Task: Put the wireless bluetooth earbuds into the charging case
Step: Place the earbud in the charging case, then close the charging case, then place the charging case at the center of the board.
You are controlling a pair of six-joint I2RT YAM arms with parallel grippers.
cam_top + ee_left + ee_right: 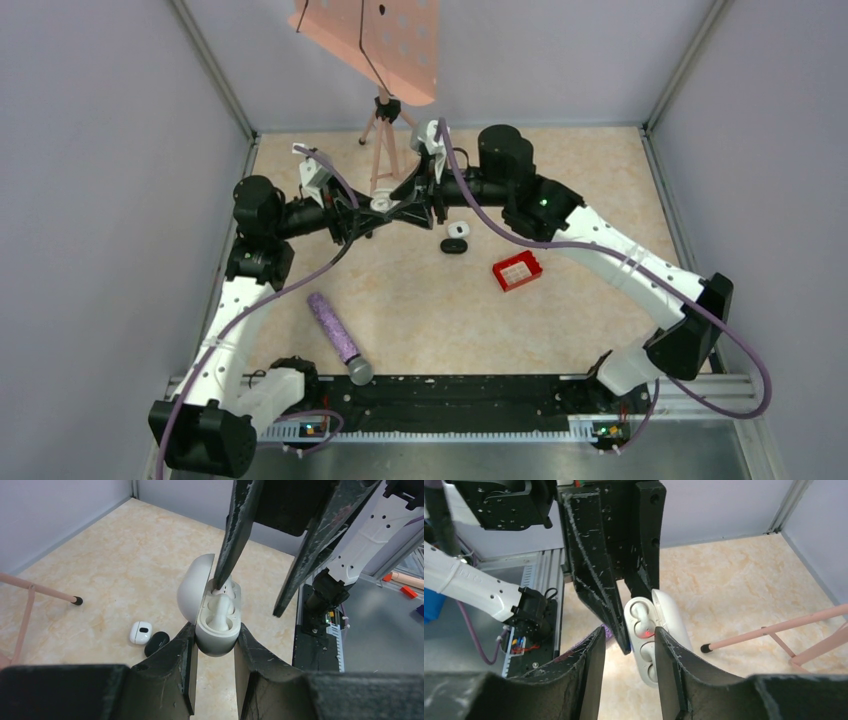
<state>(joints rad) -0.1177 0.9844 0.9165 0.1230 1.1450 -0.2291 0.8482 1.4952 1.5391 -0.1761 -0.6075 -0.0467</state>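
My left gripper (215, 629) is shut on the open white charging case (216, 642) and holds it above the table, lid (192, 592) swung back. One white earbud (219, 614) sits in the well nearest my left fingers. It also shows in the right wrist view (639, 611) above a red light (644, 630); the well below it looks hollow. My right gripper (248, 600) is open, one fingertip (219, 582) touching the case's far well. In the top view both grippers (385, 207) meet at the table's far middle.
A second small closed white case with a dark spot (458, 229) and a black oval object (454, 246) lie right of the grippers. A red basket (517, 271) sits farther right. A purple-handled microphone (335, 330) lies near front. A pink tripod (383, 140) stands behind.
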